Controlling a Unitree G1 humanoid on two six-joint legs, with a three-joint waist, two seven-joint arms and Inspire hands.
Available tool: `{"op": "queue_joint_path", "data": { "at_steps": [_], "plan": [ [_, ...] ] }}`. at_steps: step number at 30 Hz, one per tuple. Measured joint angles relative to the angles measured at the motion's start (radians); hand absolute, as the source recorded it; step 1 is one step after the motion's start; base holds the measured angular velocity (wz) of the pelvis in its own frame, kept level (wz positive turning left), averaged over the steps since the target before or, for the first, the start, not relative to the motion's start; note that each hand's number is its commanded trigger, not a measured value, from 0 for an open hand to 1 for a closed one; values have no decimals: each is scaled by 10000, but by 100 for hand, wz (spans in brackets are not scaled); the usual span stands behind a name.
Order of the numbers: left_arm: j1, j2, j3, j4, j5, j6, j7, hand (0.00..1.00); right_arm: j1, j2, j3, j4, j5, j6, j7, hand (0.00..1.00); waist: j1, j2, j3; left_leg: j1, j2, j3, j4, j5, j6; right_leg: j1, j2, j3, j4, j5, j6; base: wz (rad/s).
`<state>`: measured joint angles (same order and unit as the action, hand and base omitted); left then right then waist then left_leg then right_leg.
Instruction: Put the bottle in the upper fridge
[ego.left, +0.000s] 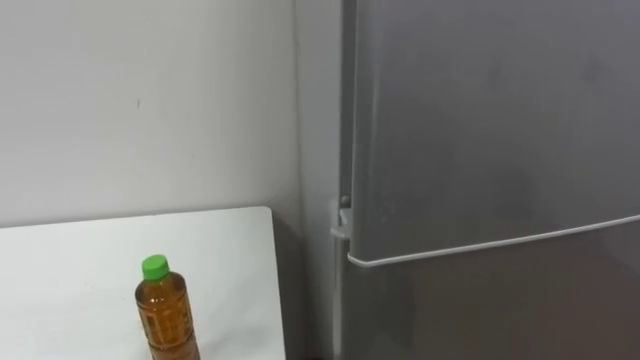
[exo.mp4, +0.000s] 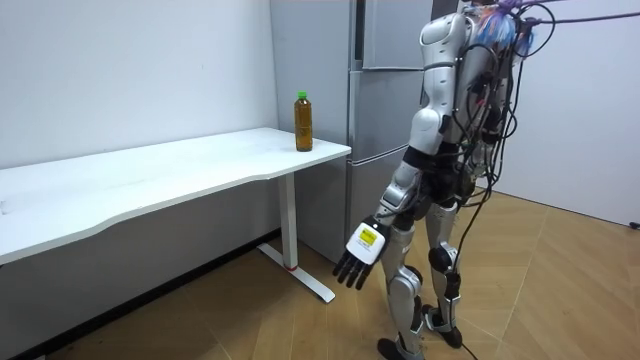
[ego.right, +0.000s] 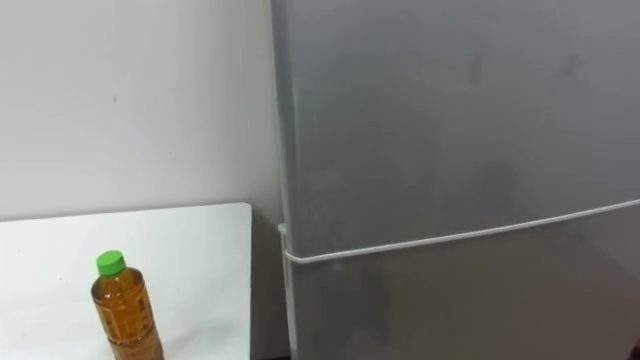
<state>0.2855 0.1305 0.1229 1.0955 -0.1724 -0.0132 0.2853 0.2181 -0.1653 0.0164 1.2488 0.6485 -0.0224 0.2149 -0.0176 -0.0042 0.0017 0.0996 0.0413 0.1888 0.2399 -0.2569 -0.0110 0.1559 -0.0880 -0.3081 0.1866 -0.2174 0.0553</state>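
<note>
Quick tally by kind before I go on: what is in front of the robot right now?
Bottle: 1
Table: 1
Fridge: 1
Total: 3

Nothing legible: the bottle (ego.left: 166, 315), at seven o'clock in the left eye view, shows no readable print, nor does the fridge (ego.left: 480, 150).

A long white counter (exo.mp4: 180, 170) on white legs stands against a plain white wall (exo.mp4: 130, 70). Beneath and beyond it lies a wooden floor (exo.mp4: 560, 290).
</note>
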Motion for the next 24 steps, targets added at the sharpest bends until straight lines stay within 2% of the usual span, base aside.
{"op": "queue_joint_path", "data": {
  "at_steps": [5,8,12,15,19,21,22,24],
  "plan": [
    [3,8,105,-614,-1180,-640,382,0,40,-5,-31,-55,-217,-248,-194,0,47,141,-11,0,0,-5,-22,-2,-2,2,2,12,6,7,-4,0],
    [-123,12,396,-1083,-1988,-1034,601,0,19,-3,-452,-41,-681,-356,-218,0,4,270,4,7,-2,-40,-26,-1,-2,14,1,8,5,13,-5,0],
    [-65,12,524,-2284,-3089,-1549,1065,0,66,1,-843,-72,-1020,-535,-203,0,-15,428,42,88,-7,-9,-76,7,-12,45,2,38,10,12,-5,-1],
    [8,14,523,-3387,-3473,-1734,1445,0,84,2,-819,-225,-1077,-561,-276,0,25,418,40,80,-8,10,-114,11,-19,7,2,47,26,11,-4,-2],
    [-14,13,877,-4971,-3485,-1909,1601,0,180,7,-967,-319,-1456,-685,-291,0,157,419,31,-15,-7,5,-94,8,-18,-75,6,67,17,11,-4,0],
    [-42,16,931,-5808,-3486,-2416,1812,0,322,5,-1077,-489,-1584,-760,-300,0,261,431,10,-36,-7,30,-100,9,-18,-116,7,82,20,12,-4,-2],
    [-25,16,965,-6123,-3482,-2546,1878,0,350,6,-1095,-498,-1656,-786,-299,0,285,439,2,-24,-7,41,-107,9,-18,-114,7,83,22,12,-4,0],
    [-13,15,1103,-6621,-3483,-2564,1989,0,390,24,-1118,-570,-1780,-845,-296,0,300,409,-25,-25,-6,32,-96,10,-20,-125,7,66,20,11,-4,0]
  ]
}}
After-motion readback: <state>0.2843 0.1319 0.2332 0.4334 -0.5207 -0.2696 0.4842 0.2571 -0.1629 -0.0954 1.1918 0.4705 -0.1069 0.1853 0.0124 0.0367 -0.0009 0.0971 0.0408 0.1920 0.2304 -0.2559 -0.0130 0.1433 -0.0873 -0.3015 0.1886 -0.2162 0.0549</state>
